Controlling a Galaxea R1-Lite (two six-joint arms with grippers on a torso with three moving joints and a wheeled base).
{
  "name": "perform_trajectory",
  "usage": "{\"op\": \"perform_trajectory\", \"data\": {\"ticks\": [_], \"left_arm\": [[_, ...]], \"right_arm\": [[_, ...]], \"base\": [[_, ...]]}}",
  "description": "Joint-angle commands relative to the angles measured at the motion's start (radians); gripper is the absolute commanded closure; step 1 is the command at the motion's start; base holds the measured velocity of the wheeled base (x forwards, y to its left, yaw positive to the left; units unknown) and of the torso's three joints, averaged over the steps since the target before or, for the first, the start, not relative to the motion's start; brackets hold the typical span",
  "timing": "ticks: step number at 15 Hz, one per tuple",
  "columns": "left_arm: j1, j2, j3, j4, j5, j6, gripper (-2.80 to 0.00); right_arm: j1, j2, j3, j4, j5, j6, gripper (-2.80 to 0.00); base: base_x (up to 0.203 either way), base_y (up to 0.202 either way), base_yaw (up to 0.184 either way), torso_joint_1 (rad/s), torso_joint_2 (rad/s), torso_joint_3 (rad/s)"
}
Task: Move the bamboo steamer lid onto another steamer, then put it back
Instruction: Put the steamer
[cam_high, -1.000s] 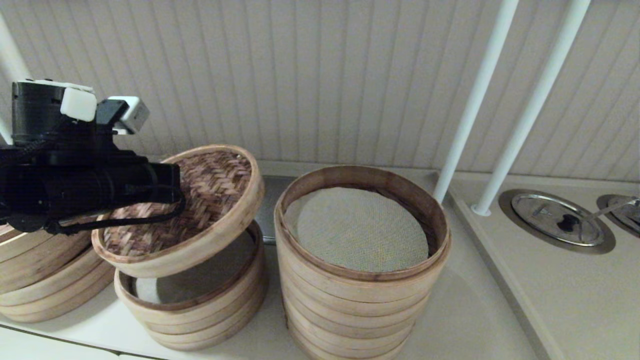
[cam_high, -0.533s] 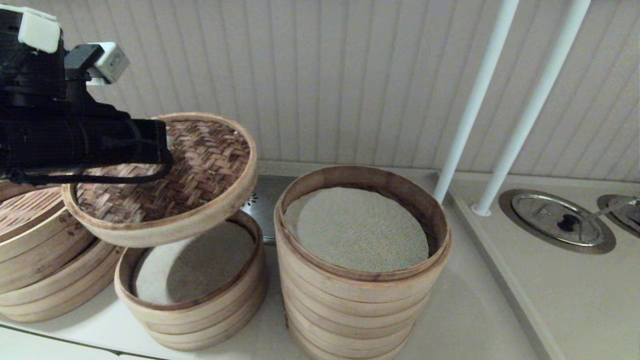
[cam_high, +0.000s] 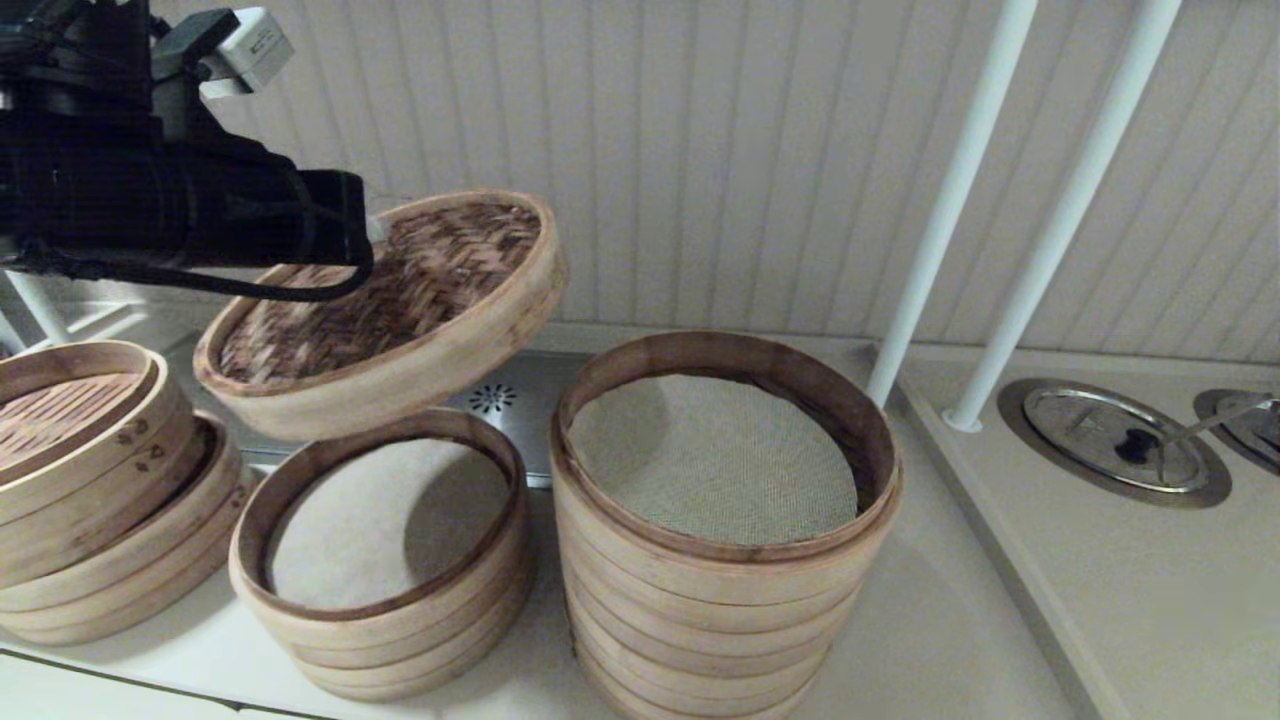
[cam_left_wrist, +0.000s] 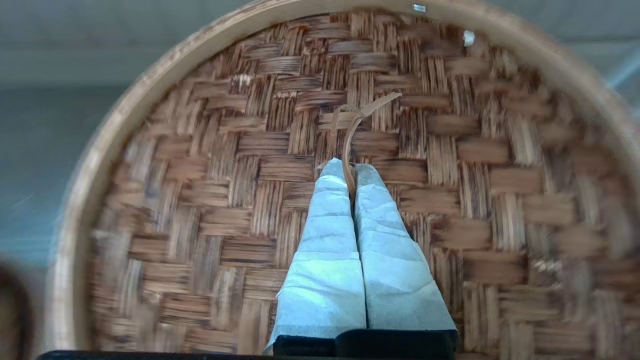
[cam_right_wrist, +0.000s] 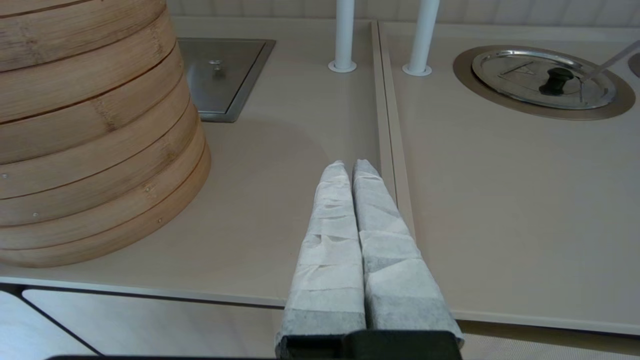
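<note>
The bamboo steamer lid (cam_high: 400, 310), dark woven top and pale rim, hangs tilted in the air above the short three-ring steamer (cam_high: 385, 560). My left gripper (cam_left_wrist: 349, 167) is shut on the thin bamboo loop handle (cam_left_wrist: 350, 125) at the middle of the lid's woven top (cam_left_wrist: 450, 175). The tall steamer stack (cam_high: 720, 530) with the beige mesh liner stands to the lid's right, uncovered. My right gripper (cam_right_wrist: 350, 167) is shut and empty, low over the counter beside the tall stack's base (cam_right_wrist: 95, 150); it does not show in the head view.
A tilted steamer stack with a slatted top and heart marks (cam_high: 85, 480) sits at the far left. Two white poles (cam_high: 950, 220) rise behind the tall stack. A round metal lid with a black knob (cam_high: 1115, 440) is set in the counter at right. A steel plate (cam_right_wrist: 220, 70) lies behind.
The left arm has lifted the lid up off the short steamer and carried it a little right, toward the tall stack. The short steamer's whitish liner is now uncovered.
</note>
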Motion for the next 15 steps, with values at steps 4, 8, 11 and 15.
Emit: {"op": "perform_trajectory", "data": {"ticks": [4, 8, 11, 15], "left_arm": [[-0.149, 0.174, -0.145, 0.009, 0.002, -0.039, 0.00], [-0.270, 0.256, -0.238, 0.013, 0.010, -0.049, 0.00], [-0.336, 0.298, -0.282, 0.009, 0.013, -0.051, 0.00], [-0.404, 0.338, -0.334, 0.014, 0.017, -0.050, 0.00]], "right_arm": [[0.000, 0.000, 0.002, 0.000, 0.000, 0.000, 0.00], [-0.001, 0.000, 0.002, 0.000, 0.000, 0.000, 0.00], [-0.001, 0.000, 0.002, 0.001, 0.000, 0.000, 0.00], [-0.001, 0.000, 0.002, 0.000, 0.000, 0.000, 0.00]], "base": [[0.000, 0.000, 0.000, 0.000, 0.00, 0.000], [0.000, 0.000, 0.000, 0.000, 0.00, 0.000], [0.000, 0.000, 0.000, 0.000, 0.00, 0.000], [0.000, 0.000, 0.000, 0.000, 0.00, 0.000]]}}
